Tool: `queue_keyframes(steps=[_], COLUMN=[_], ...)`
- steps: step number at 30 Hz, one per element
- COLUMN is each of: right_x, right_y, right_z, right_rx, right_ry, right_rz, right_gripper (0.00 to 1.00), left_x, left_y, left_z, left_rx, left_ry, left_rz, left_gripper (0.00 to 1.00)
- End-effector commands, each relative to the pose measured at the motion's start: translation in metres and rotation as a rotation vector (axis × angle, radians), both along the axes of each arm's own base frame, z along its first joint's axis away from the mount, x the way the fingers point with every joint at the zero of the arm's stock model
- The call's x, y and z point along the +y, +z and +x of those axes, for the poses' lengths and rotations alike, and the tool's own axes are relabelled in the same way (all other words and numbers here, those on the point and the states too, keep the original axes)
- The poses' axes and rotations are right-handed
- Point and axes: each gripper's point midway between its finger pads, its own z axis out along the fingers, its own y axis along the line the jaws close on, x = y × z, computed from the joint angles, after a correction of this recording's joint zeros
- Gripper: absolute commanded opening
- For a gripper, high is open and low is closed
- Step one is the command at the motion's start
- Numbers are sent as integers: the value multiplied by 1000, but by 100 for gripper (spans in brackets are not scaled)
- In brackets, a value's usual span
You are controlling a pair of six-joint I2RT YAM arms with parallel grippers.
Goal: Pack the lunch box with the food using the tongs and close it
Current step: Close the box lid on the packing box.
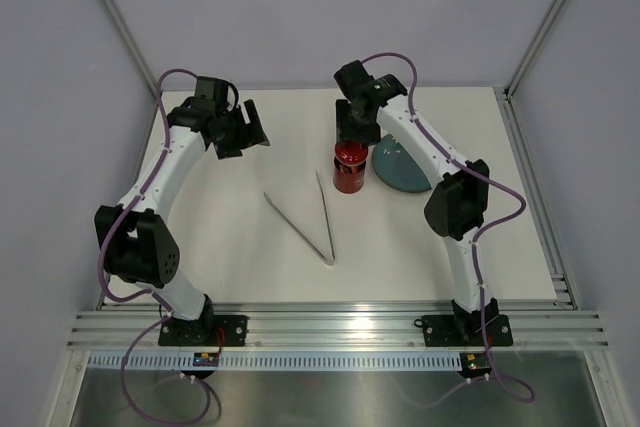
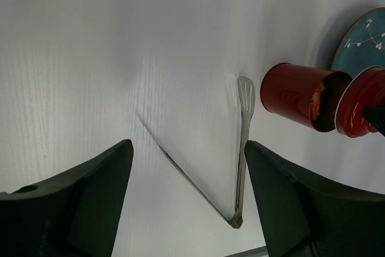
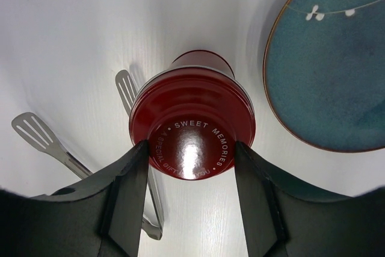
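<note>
The red lunch box (image 1: 349, 179) stands upright beside the plate. My right gripper (image 3: 191, 156) is shut on its round red lid (image 3: 191, 126), fingers (image 3: 129, 176) pressing both sides of the raised knob on top. The lid (image 2: 361, 109) hangs just over the can's mouth with a narrow gap. Through that gap, orange food (image 2: 319, 97) shows inside the lunch box (image 2: 292, 93). The silver tongs (image 1: 312, 219) lie flat on the table in a V, joint toward me. My left gripper (image 2: 187, 148) hovers open and empty high above the tongs (image 2: 240, 148), at the table's back left (image 1: 245, 132).
A blue-grey plate (image 1: 402, 167) lies right of the can, partly under my right arm; in the right wrist view the plate (image 3: 328, 70) shows no food. The tongs' slotted tips (image 3: 36, 132) point toward the back of the table.
</note>
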Motion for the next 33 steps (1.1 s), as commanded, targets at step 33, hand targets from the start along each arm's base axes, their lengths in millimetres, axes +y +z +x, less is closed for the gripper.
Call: queue_keyframes(steps=[33], right_x=[16], right_y=[-42], right_z=[-9], right_rx=[111], right_ry=[83], right_rz=[-73], right_gripper=[13], left_x=[0], left_y=[14], left_z=[3], left_rx=[-64], left_ry=[-13], left_rz=[-2], left_gripper=[79])
